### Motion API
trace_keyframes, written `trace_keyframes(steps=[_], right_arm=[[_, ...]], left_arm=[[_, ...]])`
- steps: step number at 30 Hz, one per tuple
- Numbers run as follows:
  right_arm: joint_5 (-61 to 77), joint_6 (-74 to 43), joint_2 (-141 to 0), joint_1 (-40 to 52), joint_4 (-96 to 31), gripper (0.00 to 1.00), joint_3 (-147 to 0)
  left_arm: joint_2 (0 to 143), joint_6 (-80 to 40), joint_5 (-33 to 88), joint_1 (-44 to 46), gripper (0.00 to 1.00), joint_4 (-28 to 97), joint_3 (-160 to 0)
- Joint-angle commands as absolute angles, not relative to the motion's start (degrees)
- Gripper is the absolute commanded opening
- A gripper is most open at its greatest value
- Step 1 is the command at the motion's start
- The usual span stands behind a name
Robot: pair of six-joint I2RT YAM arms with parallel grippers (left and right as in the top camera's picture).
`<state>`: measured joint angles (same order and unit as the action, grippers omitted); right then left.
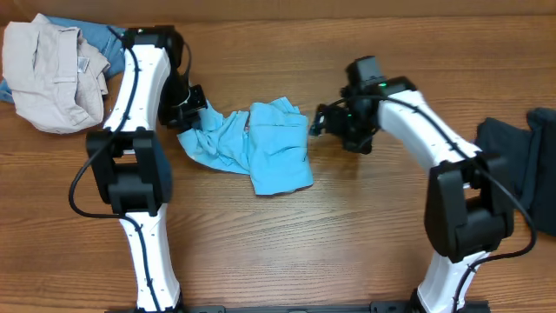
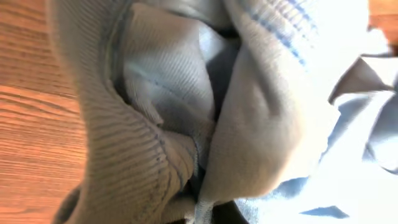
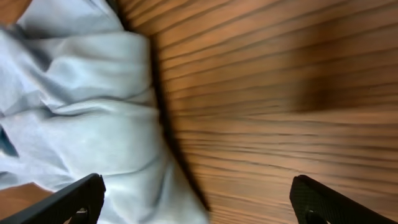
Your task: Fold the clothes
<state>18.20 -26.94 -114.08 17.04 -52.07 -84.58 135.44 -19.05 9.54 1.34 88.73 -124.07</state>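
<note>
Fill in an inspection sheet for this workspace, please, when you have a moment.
Surface: wooden table, no spills seen.
Job's things: blue shirt, crumpled at centre, not yet folded.
Clutter: beige garment over denim at the far left; navy garment at the right edge.
Grippers: left pincer shut on the shirt's left edge; right pincer open beside its right edge, gripping nothing.
Cables: black cables loop beside both arms.
Surroundings: nothing seen.
</note>
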Motion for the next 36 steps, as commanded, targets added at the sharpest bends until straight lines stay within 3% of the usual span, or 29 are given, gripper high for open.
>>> trace_keyframes(steps=[1,6,15,30,34,36], right_arm=[[12.19,-32.99,-115.15,21.17,-50.74,1.00,-84.31],[12.23,-34.76,-115.18,21.67,-49.58,1.00,-84.31],[12.25,-36.23,-115.18,18.26,-49.43,1.00,-84.31],[12.88,-35.62,-122.98,14.87,-51.27,0.98,-84.31],[12.93,-35.66,-122.98,15.77,-51.29,0.98,-84.31],[12.93,-35.66,-122.98,15.77,-51.29,0.98,-84.31]], left_arm=[[135.83,-18.48,6.09,6.04,0.04,92.20,-131.07],[135.83,-20.18,1.50,13.93,0.04,96.05,-133.71],[135.83,-25.56,3.60,25.93,0.07,92.97,-133.71],[135.83,-27.53,7.11,27.07,0.10,92.75,-133.71],[135.85,-28.34,7.09,28.23,0.23,92.75,-133.71],[135.85,-28.29,7.05,29.41,0.37,92.55,-133.71]])
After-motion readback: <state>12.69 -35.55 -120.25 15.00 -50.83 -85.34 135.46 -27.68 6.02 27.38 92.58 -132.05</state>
